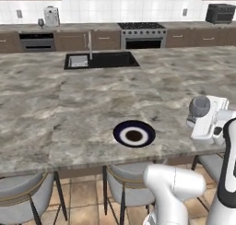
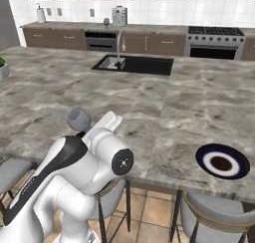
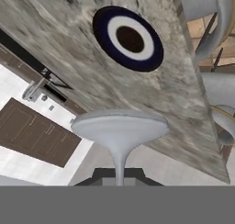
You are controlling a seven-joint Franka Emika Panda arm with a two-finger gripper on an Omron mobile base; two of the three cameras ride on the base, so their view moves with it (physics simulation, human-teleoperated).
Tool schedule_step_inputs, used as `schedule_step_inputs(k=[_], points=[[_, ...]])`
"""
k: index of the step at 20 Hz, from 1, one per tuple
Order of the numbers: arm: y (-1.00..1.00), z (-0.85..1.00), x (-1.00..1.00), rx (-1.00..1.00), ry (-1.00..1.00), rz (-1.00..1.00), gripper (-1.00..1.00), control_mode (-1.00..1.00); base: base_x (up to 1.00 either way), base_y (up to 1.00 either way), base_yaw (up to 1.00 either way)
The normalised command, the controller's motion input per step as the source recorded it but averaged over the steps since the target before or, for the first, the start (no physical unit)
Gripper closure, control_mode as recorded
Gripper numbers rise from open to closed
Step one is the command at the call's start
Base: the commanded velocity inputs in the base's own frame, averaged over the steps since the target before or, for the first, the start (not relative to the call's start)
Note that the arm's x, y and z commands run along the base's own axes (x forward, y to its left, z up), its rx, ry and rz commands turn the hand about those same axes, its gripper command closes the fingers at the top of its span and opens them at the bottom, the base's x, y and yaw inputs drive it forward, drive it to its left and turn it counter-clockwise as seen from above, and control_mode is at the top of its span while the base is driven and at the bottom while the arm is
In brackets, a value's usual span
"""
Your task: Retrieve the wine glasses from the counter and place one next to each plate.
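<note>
My gripper (image 3: 120, 176) is shut on the stem of a smoky grey wine glass (image 3: 120, 126). The same wine glass (image 1: 199, 106) hangs over the island's right part, to the right of a dark plate (image 1: 134, 133) with a pale ring. From the other side the glass (image 2: 78, 119) sits at the end of the hand, far left of the plate (image 2: 222, 161). Through the hand camera the plate (image 3: 128, 38) lies beyond the glass, near the island's edge. A smaller pale wine glass (image 1: 40, 22) stands on the back counter (image 1: 69, 28) beside a white appliance, also visible as the small glass (image 2: 106, 22).
The marble island (image 1: 55, 104) holds a black sink (image 1: 101, 60) with a faucet. Grey stools (image 1: 27, 192) stand along its near edge. A stove (image 1: 142, 35) and a toaster oven (image 1: 220, 13) line the back wall. A potted plant (image 2: 2, 67) sits at the island's left.
</note>
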Motion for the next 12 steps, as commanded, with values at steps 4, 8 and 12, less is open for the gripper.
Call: schedule_step_inputs(k=[4, 8, 12], points=[[0.0, 0.0, 0.0, 0.0, 0.0, 0.0, 1.0, 1.0, 0.29, 0.0, -0.33], [0.0, 0.0, 0.0, 0.0, 0.0, 0.0, 1.0, 1.0, 0.2, 0.0, -0.22], [-0.15, -0.06, 0.47, 0.0, 0.06, 0.02, 1.0, -1.0, 0.39, -0.07, 0.0]])
